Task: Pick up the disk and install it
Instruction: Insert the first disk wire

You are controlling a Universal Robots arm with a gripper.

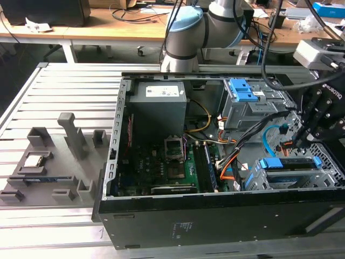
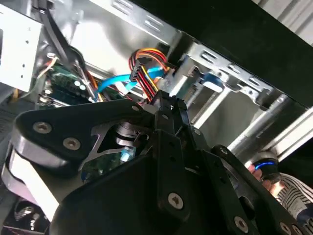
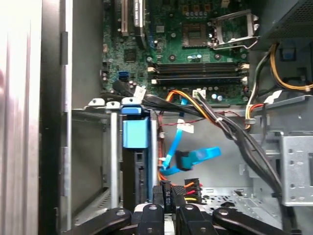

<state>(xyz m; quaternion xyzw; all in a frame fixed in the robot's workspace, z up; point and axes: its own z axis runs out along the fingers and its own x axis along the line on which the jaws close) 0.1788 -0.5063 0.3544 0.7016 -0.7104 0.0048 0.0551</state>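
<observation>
The disk [image 1: 285,162] sits on edge in a slot of the grey drive cage [image 1: 294,181] at the exterior view's right of the open computer case. Its bright blue frame [image 3: 134,132] shows along the slot in the first wrist view. My gripper [image 1: 301,137] hangs just above the cage's far end. In both wrist views its black fingers [image 3: 151,218] are shut on a black cable connector [image 3: 166,196] with red, yellow and black wires [image 2: 146,78], right beside the disk's end. In the second wrist view the gripper [image 2: 166,100] points at the cage's metal wall.
Bundled black cables [image 3: 234,137] and a blue data cable [image 3: 195,156] cross the space beside the cage. A second blue-fronted cage [image 1: 245,94], the power supply [image 1: 159,102] and the motherboard [image 1: 161,167] crowd the case. Grey fixtures [image 1: 48,162] stand on the slotted table.
</observation>
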